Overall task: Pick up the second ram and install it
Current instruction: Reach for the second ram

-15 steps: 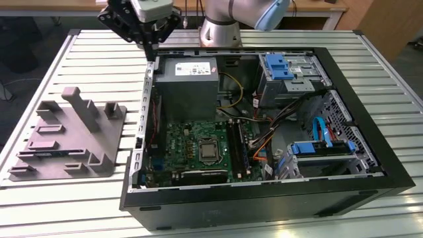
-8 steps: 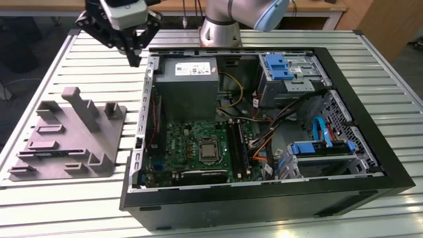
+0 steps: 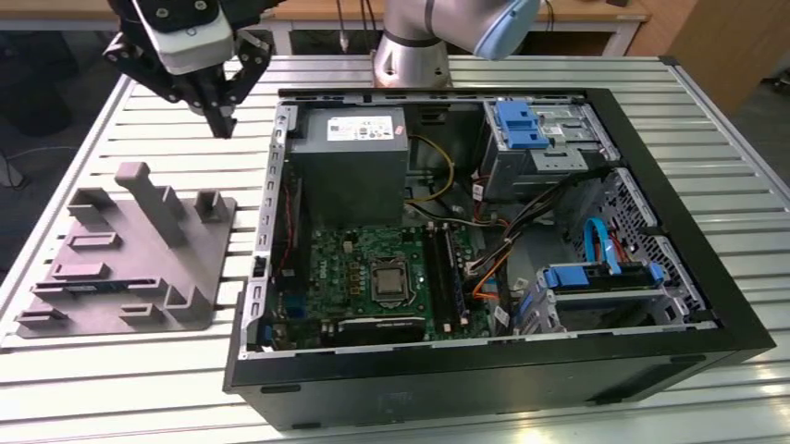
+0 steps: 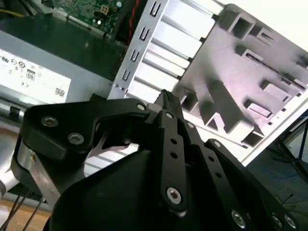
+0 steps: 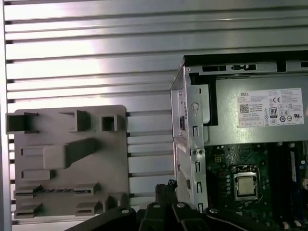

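Black hand [image 3: 225, 118] in the upper left of the exterior view, fingers pinched together on nothing, hanging over the slatted desk [image 3: 148, 157] beside the case [image 3: 494, 370]. Lower left, on the grey holder [image 3: 136, 264], a thin dark strip looks like the second ram [image 3: 96, 286]. A clean pick, I'd say, needs fingers parted and squared to its long edges
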Tool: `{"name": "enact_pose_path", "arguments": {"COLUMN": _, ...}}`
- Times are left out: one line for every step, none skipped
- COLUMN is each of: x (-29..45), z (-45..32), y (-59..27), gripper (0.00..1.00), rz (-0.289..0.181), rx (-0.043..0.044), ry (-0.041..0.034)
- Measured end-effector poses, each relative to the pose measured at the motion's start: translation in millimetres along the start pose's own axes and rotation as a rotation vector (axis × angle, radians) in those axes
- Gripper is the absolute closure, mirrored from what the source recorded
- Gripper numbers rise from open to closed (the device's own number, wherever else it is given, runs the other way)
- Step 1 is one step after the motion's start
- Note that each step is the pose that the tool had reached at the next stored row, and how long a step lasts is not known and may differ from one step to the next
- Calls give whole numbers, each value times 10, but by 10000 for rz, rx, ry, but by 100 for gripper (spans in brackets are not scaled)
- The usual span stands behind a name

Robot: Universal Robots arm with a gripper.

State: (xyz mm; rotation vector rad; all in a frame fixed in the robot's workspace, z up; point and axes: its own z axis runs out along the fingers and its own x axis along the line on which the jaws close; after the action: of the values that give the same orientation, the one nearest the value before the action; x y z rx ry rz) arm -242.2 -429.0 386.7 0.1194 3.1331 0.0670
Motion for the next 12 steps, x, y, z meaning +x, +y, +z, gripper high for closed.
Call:
{"name": "enact_pose_path", "arguments": {"x": 8, "z": 5, "y": -5, "gripper": 90, "rz": 4, "rx": 8, "ry": 92}}
{"name": "enact_pose_path", "arguments": {"x": 16, "z": 11, "y": -9, "gripper": 90, "rz": 8, "rx": 16, "ry": 181}}
{"name": "enact_pose_path", "arguments": {"x": 33, "z": 19, "y": -15, "gripper": 90, "rz": 13, "rx": 23, "ry": 246}}
{"name": "enact_pose_path", "arguments": {"x": 66, "z": 24, "y": -26, "gripper": 90, "rz": 12, "rx": 25, "ry": 261}}
{"name": "enact_pose_path", "arguments": {"x": 108, "z": 25, "y": -40, "gripper": 90, "rz": 11, "rx": 26, "ry": 262}}
{"name": "enact_pose_path", "arguments": {"x": 152, "z": 26, "y": -58, "gripper": 90, "rz": 10, "rx": 24, "ry": 260}}
{"name": "enact_pose_path", "arguments": {"x": 193, "z": 28, "y": -75, "gripper": 90, "rz": 11, "rx": 24, "ry": 260}}
{"name": "enact_pose_path", "arguments": {"x": 230, "z": 30, "y": -93, "gripper": 90, "rz": 12, "rx": 23, "ry": 260}}
{"name": "enact_pose_path", "arguments": {"x": 264, "z": 31, "y": -112, "gripper": 90, "rz": 12, "rx": 25, "ry": 262}}
{"name": "enact_pose_path", "arguments": {"x": 294, "z": 35, "y": -132, "gripper": 90, "rz": 12, "rx": 20, "ry": 261}}
{"name": "enact_pose_path", "arguments": {"x": 323, "z": 39, "y": -153, "gripper": 90, "rz": 12, "rx": 18, "ry": 261}}
{"name": "enact_pose_path", "arguments": {"x": 352, "z": 43, "y": -176, "gripper": 90, "rz": 12, "rx": 15, "ry": 260}}
